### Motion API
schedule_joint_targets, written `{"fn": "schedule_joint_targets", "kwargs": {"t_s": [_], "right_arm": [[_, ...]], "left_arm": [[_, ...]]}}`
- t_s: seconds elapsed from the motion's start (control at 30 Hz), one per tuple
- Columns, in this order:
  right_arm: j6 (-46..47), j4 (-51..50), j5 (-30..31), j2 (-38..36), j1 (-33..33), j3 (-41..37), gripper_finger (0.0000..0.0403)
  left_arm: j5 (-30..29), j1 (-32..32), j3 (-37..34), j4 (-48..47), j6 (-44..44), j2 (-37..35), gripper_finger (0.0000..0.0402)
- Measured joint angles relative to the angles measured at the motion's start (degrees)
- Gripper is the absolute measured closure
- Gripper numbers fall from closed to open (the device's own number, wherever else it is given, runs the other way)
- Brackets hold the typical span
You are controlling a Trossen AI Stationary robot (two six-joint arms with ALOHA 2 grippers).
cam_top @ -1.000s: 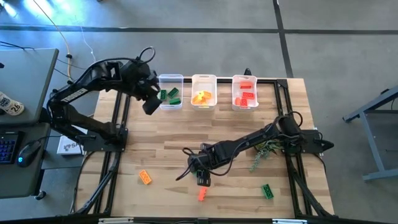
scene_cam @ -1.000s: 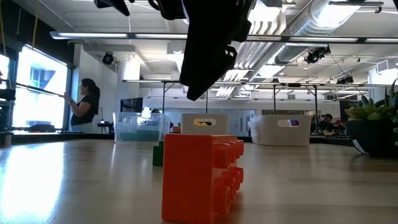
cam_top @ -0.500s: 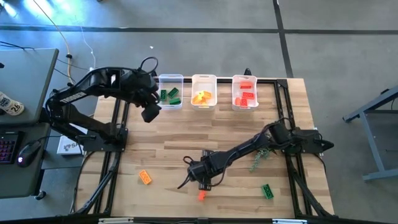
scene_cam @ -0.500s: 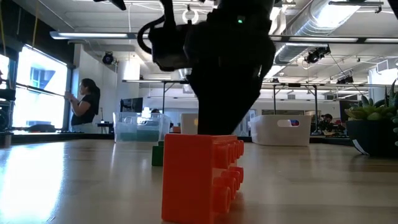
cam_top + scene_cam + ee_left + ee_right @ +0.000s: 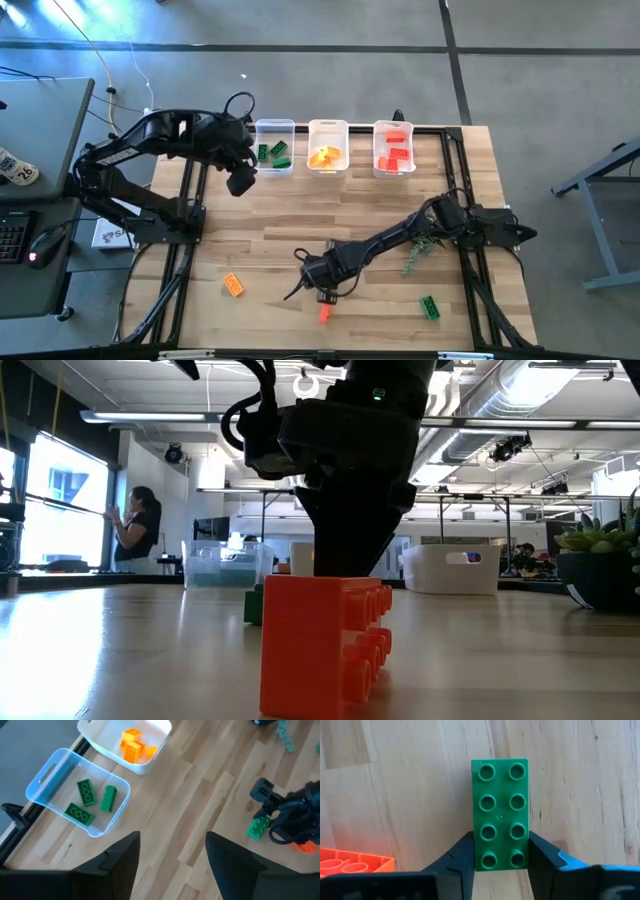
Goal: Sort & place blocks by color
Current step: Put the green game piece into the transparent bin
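A green block (image 5: 500, 815) lies studs up on the table, and my right gripper (image 5: 500, 862) is shut on its end; the arm hides it in the high view. A red-orange block (image 5: 324, 314) lies just nearer the table's near edge. An orange block (image 5: 233, 285) and another green block (image 5: 430, 307) lie apart on the table near that edge. My left gripper (image 5: 172, 865) hangs open with nothing in it, beside the bin of green blocks (image 5: 274, 147). My right gripper pinches the green block's two long sides (image 5: 480, 860) between its two fingers (image 5: 460, 862), at one end of the block. The fingers come from above, pointing down, and lie across the block. The block lies flat on the table, studs up.
Three bins stand in a row at the far edge: green blocks, yellow-orange blocks (image 5: 327, 146), red blocks (image 5: 394, 148). A small green plant (image 5: 425, 245) lies under the right arm. Bare wood lies between the bins and the loose blocks.
My right gripper has come down to the table just beyond the red-orange block. My left gripper has drawn a little away from the bin of green blocks, toward the table's near edge.
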Motion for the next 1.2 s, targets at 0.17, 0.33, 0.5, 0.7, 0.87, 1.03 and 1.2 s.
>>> {"fn": "schedule_joint_targets", "kwargs": {"t_s": [0.17,0.33,0.5,0.7,0.87,1.03,1.2], "right_arm": [[-0.5,0.1,-1.5,-0.2,-1.8,0.0,0.0291],[-3.1,0.1,-1.8,-0.2,-4.4,0.6,0.0291],[-6.6,-0.9,0.3,-0.2,-7.5,4.1,0.0291],[-11.2,-3.3,1.9,-0.2,-11.6,10.6,0.0291],[-14.0,-5.5,4.3,-0.2,-15.3,15.6,0.0291],[-16.4,-7.4,6.0,-0.2,-18.1,18.7,0.0291],[-19.7,-8.1,8.9,-0.3,-20.3,21.4,0.0291]], "left_arm": [[0.2,4.3,0.0,0.0,1.5,0.0,0.0190],[0.8,10.1,0.0,1.2,4.7,0.0,0.0190],[0.9,15.9,0.0,3.1,8.3,0.0,0.0190],[2.7,22.4,0.0,5.8,11.6,0.0,0.0190],[11.2,27.7,0.0,8.6,12.0,0.0,0.0190],[21.3,32.2,0.0,12.3,12.3,0.8,0.0190],[28.8,35.6,0.0,13.1,14.0,3.6,0.0190]]}}
